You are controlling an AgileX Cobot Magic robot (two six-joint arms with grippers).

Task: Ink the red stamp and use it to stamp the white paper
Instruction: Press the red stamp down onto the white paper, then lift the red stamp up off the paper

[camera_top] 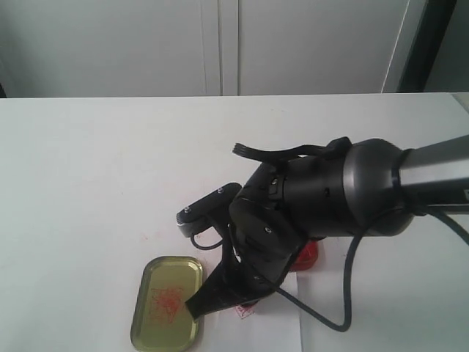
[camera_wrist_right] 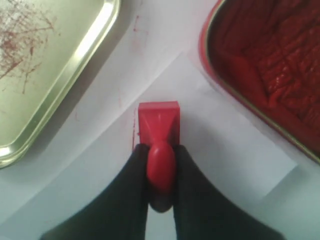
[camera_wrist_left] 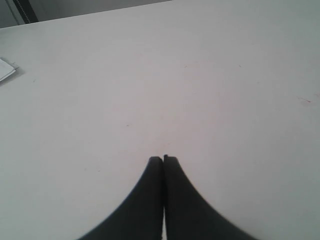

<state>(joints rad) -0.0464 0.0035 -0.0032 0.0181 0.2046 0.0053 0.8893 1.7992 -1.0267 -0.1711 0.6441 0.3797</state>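
In the right wrist view my right gripper (camera_wrist_right: 160,150) is shut on the knob handle of the red stamp (camera_wrist_right: 158,120). The stamp's square base points down at the white paper (camera_wrist_right: 225,145) and is lifted a little above it, with a thin red streak along one edge of the base. From the exterior view the right gripper (camera_top: 201,304) reaches low over the paper (camera_top: 282,323), and the arm hides the stamp. My left gripper (camera_wrist_left: 163,159) is shut on nothing above bare white tabletop and does not show in the exterior view.
The open tin of red ink paste (camera_wrist_right: 265,60) lies beside the paper, mostly hidden under the arm in the exterior view (camera_top: 309,257). The gold lid (camera_top: 167,312) with red smears lies left of the paper (camera_wrist_right: 50,65). A white object (camera_wrist_left: 5,70) sits at the table's edge.
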